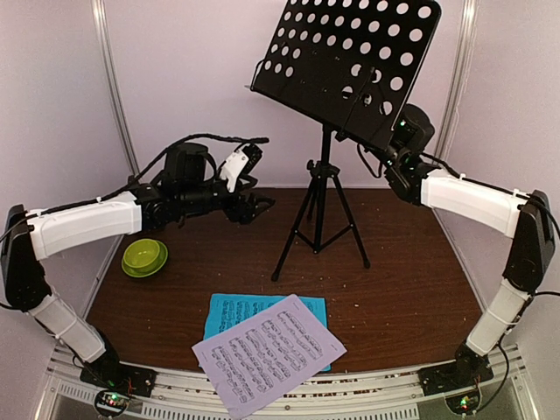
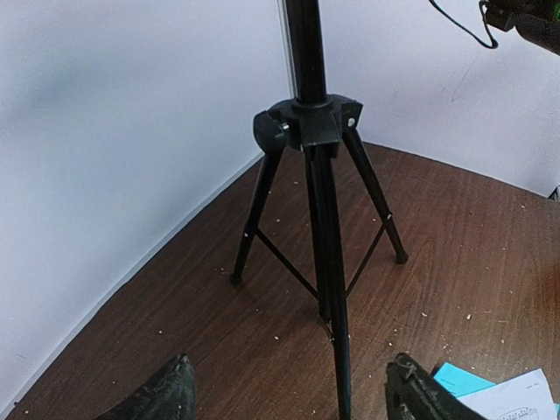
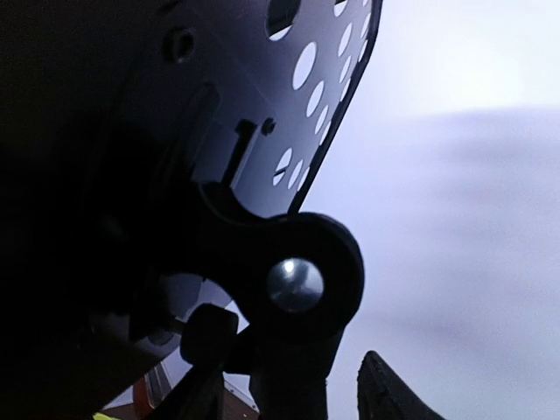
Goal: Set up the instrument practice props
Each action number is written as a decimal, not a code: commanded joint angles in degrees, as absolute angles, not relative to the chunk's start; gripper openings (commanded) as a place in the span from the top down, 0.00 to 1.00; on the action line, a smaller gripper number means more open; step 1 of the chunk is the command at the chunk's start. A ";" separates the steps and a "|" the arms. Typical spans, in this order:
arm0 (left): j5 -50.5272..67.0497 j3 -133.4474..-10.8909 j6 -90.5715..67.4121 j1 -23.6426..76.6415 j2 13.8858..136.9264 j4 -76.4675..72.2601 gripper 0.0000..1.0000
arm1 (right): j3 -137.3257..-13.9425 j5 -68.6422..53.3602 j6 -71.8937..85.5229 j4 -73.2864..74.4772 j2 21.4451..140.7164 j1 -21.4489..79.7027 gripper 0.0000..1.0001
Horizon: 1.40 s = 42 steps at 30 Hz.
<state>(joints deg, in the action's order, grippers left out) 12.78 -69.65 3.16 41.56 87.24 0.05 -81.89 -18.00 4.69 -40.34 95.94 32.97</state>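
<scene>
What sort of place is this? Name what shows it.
Probably a robot test cell staged for music practice: white walls enclose a brown table, two robot arms are bolted at its edge, and a music stand and music sheets sit on it.

Music stand [image 1: 324, 171] upper centre, tripod on table [image 1: 411, 289]. Bowl [image 1: 144, 256] mid-left, left of the tripod. Lower centre, in front of the stand: top music sheet [image 1: 267, 350] lies partly over bottom music sheet [image 1: 229, 308].

The left tool [image 2: 290, 398] faces the music stand tripod [image 2: 315, 131].
Three legs on the brown desk [image 2: 455, 254]; tool fingers spread; cyan sheet [image 2: 459, 378] and white sheet [image 2: 518, 398] corners lower right.
</scene>
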 commanded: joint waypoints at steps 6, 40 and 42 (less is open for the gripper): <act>18.85 -69.95 0.59 41.13 89.68 -3.11 0.22 | -74.55 -18.19 5.79 -45.34 89.31 32.60 0.27; 24.20 -65.88 -6.07 41.31 97.77 -7.33 0.27 | -45.10 -11.05 8.45 -10.61 69.60 27.63 0.05; 24.67 -66.40 -6.64 41.41 98.79 -7.34 0.27 | -45.24 -10.26 7.87 -9.03 70.49 27.22 0.06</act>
<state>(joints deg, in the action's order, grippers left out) 22.96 -65.98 -4.95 41.56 97.01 -4.45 -45.63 -13.58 9.67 -14.68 70.46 27.88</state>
